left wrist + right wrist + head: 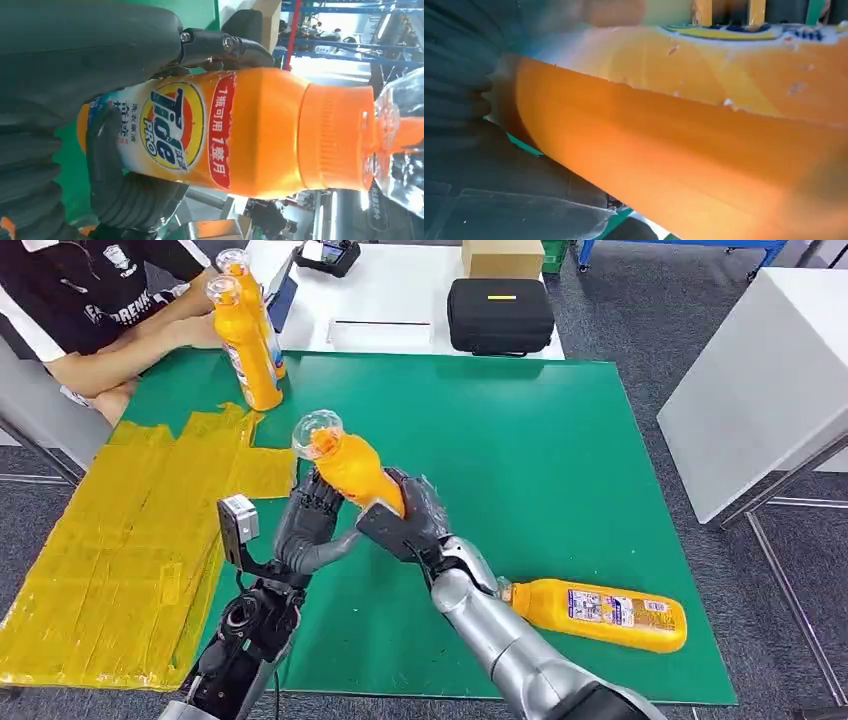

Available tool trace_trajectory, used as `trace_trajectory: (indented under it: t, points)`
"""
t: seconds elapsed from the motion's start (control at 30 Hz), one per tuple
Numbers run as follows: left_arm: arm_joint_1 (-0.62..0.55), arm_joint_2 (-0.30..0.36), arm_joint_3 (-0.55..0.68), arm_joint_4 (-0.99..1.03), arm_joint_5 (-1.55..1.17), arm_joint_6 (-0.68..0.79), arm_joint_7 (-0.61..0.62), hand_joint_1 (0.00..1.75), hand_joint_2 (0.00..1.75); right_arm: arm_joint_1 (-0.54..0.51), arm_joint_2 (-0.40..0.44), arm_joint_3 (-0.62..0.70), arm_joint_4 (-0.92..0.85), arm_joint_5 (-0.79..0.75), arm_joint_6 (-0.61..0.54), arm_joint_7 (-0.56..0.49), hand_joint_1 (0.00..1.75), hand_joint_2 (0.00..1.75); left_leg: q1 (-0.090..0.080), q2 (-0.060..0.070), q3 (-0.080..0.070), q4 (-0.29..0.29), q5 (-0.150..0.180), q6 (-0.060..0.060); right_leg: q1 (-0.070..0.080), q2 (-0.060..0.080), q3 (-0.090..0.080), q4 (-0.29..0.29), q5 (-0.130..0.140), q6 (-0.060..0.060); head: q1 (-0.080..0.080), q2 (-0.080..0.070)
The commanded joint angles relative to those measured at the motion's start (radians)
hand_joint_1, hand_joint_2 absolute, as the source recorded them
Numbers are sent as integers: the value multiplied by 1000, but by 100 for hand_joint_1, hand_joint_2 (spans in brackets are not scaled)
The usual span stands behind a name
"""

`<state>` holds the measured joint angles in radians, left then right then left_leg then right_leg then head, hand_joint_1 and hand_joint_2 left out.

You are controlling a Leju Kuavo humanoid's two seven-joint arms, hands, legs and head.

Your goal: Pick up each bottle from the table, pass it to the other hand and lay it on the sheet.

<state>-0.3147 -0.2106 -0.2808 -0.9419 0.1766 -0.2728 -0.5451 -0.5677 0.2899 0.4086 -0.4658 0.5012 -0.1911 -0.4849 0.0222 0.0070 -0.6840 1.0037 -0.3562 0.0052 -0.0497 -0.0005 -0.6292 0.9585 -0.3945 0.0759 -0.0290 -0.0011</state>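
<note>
Both hands are at 1 orange bottle (pixel 352 468) above the green mat (pixel 560 460): right hand (pixel 408 518) wraps its hidden base, left hand (pixel 305 525) fingers are open beside the body. Clear cap tilts up, far-left.

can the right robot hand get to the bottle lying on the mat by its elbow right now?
Probably not as things stand: the right robot hand grips the raised orange bottle beside the open left robot hand. The lying bottle sits unobstructed on the green mat, beside the forearm.

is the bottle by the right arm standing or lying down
Lying down: the bottle rests on its side on the green mat, cap toward the right arm.
</note>
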Motion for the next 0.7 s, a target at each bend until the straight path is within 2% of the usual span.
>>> trace_trajectory:
  t: [0.03, 0.23, 0.37, 0.43, 0.47, 0.7]
  points:
    - [-117, -13, -26, 123, -5, 16, 39, 0, 175, 54, 24, 196, -74, 28, 64, -58, 175, 175, 1, -2, 7, 1, -3, 0, 2, -2, 7, 1, -4, -5, 0, 0]
    - [-117, -13, -25, 123, -5, 17, 39, 0, 175, 58, 26, 197, -74, 29, 63, -58, 175, 175, 1, -2, 7, 1, -4, 0, 2, -2, 7, 1, -4, -5, 0, 0]
    - [-124, -13, -21, 139, -3, 27, 38, 0, 175, 80, 13, 210, -126, -7, 139, -72, 175, 175, 1, -2, 10, 1, -5, 0, 2, -2, 10, 1, -5, -7, 0, 0]
    - [-127, -12, -19, 145, -3, 27, 34, 0, 175, 91, 7, 229, -151, -12, 163, -71, 175, 175, 1, -2, 6, 0, -3, 0, 2, -2, 7, 0, -3, -5, 0, 0]
    - [-127, -12, -18, 148, -4, 26, 33, 0, 175, 95, 4, 235, -160, -15, 172, -71, 175, 175, 1, -2, 10, 1, -5, 0, 2, -2, 10, 1, -6, -7, 0, 0]
    - [-129, -12, -15, 160, 0, 23, 29, 0, 175, 121, -15, 260, -205, -34, 196, -69, 175, 175, 1, -2, 5, 0, -2, 0, 2, -2, 5, 0, -3, -4, 0, 0]
